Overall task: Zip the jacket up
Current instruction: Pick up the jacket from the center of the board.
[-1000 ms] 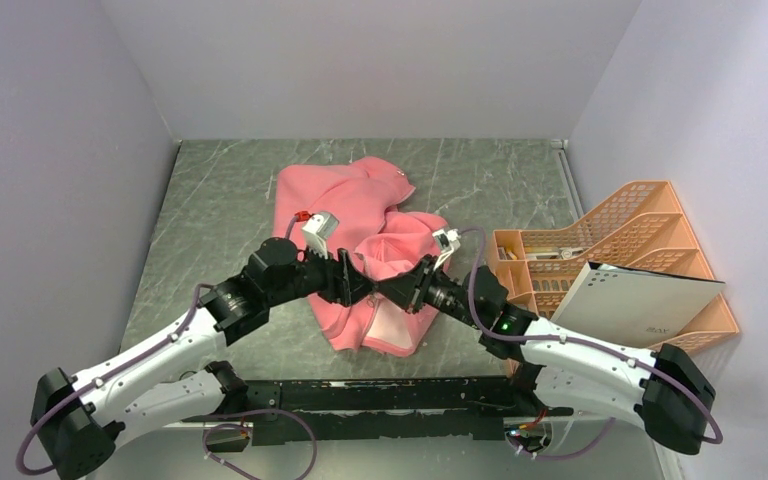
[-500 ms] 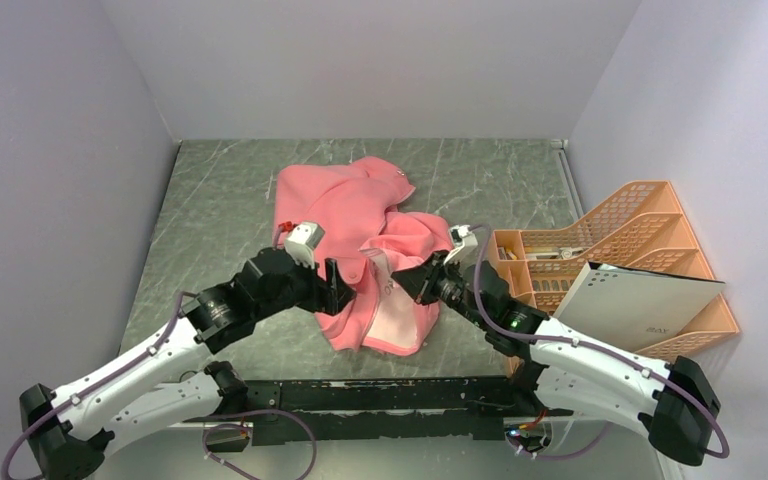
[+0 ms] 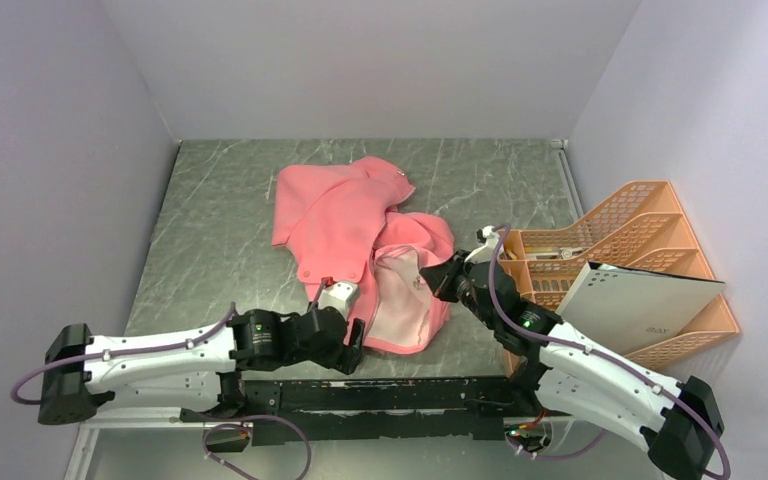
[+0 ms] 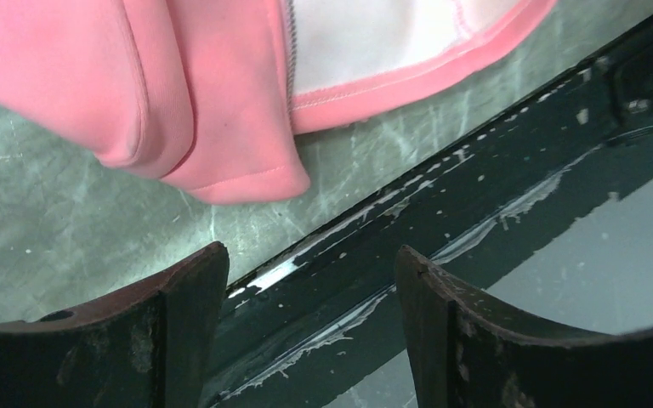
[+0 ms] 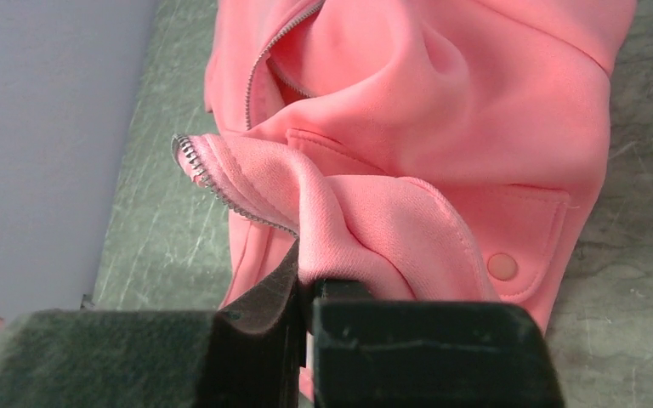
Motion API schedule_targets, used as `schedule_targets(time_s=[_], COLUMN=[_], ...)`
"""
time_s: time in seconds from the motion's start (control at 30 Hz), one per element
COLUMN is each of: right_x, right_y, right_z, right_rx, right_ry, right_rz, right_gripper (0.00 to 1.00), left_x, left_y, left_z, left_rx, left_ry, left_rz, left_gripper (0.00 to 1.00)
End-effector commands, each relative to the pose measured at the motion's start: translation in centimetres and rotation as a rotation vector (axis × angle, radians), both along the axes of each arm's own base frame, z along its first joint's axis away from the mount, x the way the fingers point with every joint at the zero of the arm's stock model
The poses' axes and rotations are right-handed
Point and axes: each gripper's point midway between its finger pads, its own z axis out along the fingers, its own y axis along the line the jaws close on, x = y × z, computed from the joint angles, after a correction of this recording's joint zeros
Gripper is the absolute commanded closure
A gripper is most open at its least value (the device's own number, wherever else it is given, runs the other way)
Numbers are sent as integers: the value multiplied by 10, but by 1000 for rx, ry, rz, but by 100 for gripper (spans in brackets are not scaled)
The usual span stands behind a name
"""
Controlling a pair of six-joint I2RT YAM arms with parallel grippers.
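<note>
The salmon-pink jacket [image 3: 345,225] lies crumpled on the grey table, its pale lining [image 3: 400,305] turned up near the front. My right gripper [image 3: 444,276] is shut on a fold of the jacket's front edge [image 5: 340,229]; the silver zipper teeth [image 5: 200,170] and a snap flap pocket [image 5: 503,265] show in the right wrist view. My left gripper [image 3: 352,348] is open and empty, low by the table's front edge, just short of the jacket's hem corner [image 4: 247,174]. The zipper pull is not visible.
An orange desk organiser [image 3: 620,250] with a white folder [image 3: 640,305] stands at the right, close to the right arm. The black mounting rail [image 3: 380,395] runs along the front edge, right under the left gripper [image 4: 310,263]. Walls enclose the table on three sides.
My left gripper has drawn back and dropped to the table's front edge, still open. My right gripper has pulled its fold of the jacket to the right.
</note>
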Motion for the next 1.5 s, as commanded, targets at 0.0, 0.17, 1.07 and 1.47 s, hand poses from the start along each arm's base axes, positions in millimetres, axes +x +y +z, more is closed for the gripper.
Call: schedule_targets(time_s=[0.0,0.17,1.07,1.47], right_x=[-4,-8,-34,-33], right_y=[5,15,42,36], right_z=[21,34,50,46], right_rx=[46,61,104,119], right_ry=[-54,-107,-241,-233], right_rz=[51,129,379,341], right_gripper=[100,100,100,100], left_x=[4,11,38,42], left_y=[5,3,-11,-22], left_z=[-9,-12,-28,-37], left_rx=[36,57,90,141], left_ry=[-2,-21,26,57], left_rz=[86,113,143,104], left_gripper=[25,24,27,42])
